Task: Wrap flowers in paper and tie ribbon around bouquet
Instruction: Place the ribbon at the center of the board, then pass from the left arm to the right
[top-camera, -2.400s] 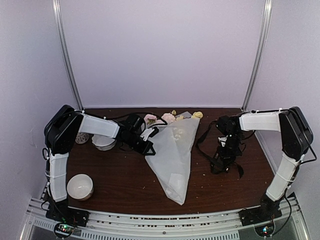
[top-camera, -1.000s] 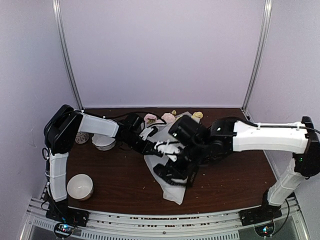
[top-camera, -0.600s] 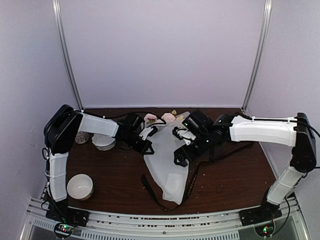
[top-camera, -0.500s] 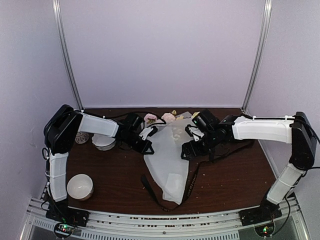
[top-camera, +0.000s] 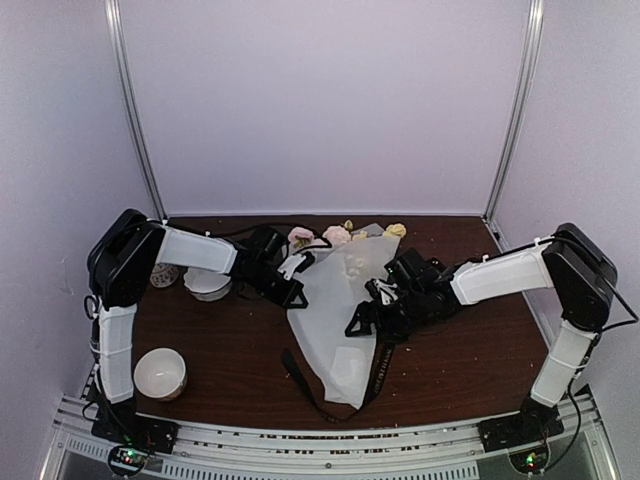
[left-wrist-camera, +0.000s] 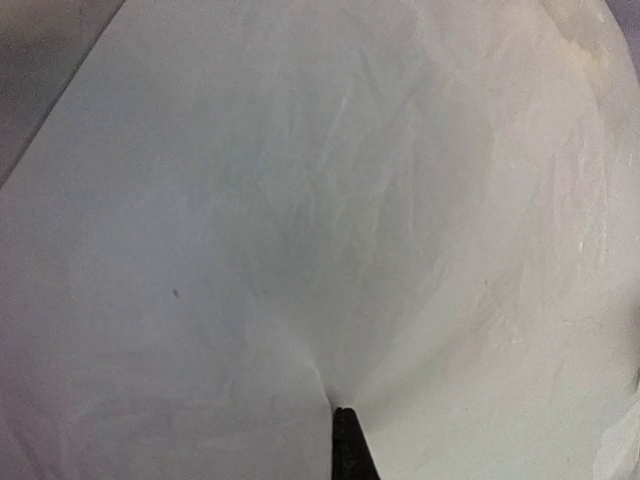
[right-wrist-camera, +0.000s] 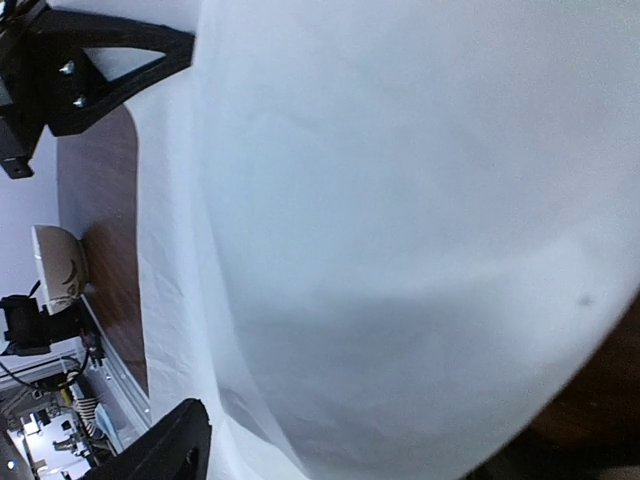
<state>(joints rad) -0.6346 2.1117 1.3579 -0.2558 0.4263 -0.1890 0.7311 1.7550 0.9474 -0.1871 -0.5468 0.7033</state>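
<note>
Now the left hand pinches the paper at its left edge; the right hand hangs spread open at the paper's right side, with the ribbon looping round its lower tip.

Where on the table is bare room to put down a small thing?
Bare wood lies between the near bowl and the paper, and at the near right, between the ribbon and the right arm's base. The middle is crowded: left claw and right claw are at the paper.

Left tool pinched closed, arm reaching right; right tool spread, arm stretched leftward.
</note>
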